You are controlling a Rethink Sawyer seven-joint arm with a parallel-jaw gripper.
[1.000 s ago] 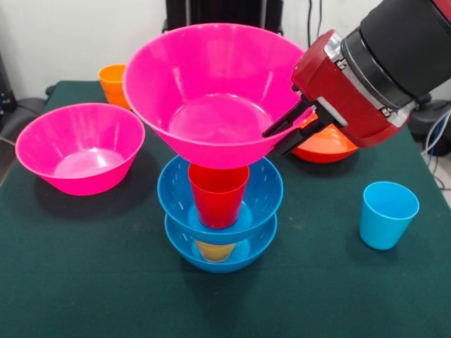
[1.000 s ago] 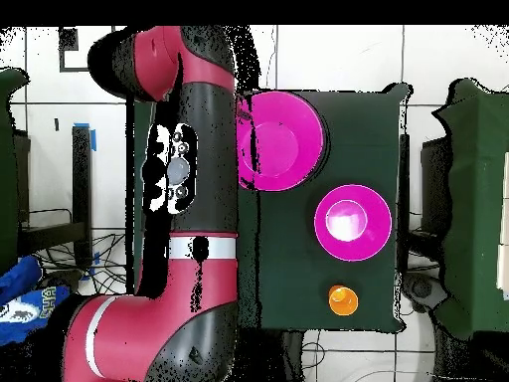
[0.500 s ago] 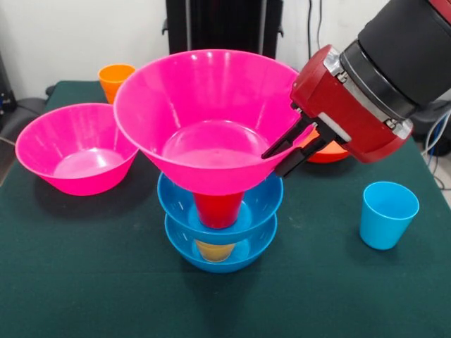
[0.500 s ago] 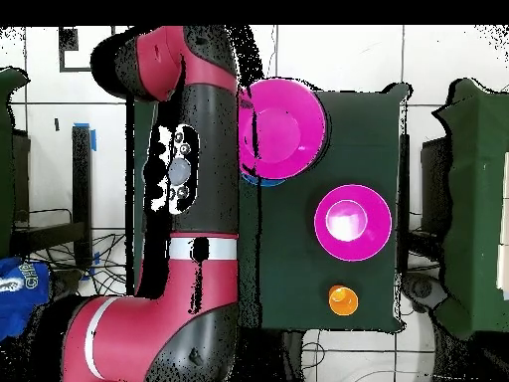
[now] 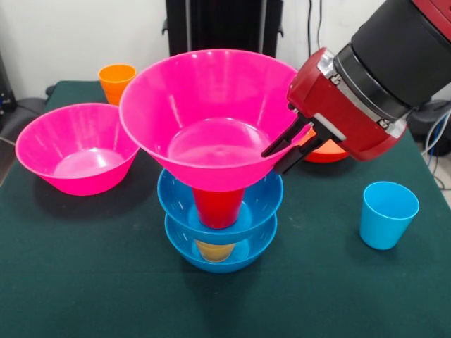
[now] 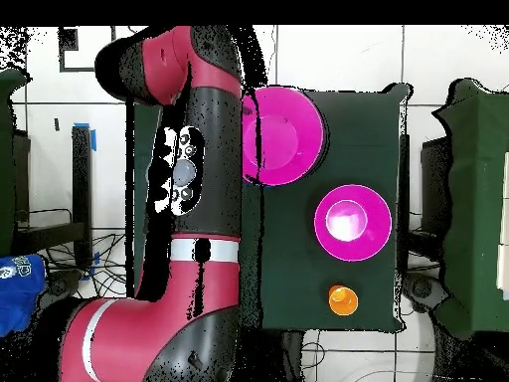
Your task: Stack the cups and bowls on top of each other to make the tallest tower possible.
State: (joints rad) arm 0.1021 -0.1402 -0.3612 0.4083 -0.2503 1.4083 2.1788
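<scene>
The pink bowl, gripped at its rim by the gripper, looks light, stiff, slippery; it sits tilted on the red cup; its rim seems the only handhold.

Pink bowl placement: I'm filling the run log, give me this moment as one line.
tool: shut on pink bowl rim | bowl: over red cup | tower: blue bowls, cups between

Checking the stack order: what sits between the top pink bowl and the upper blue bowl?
In the front view, a red cup stands in the upper blue bowl, and the top pink bowl sits on it.
</scene>
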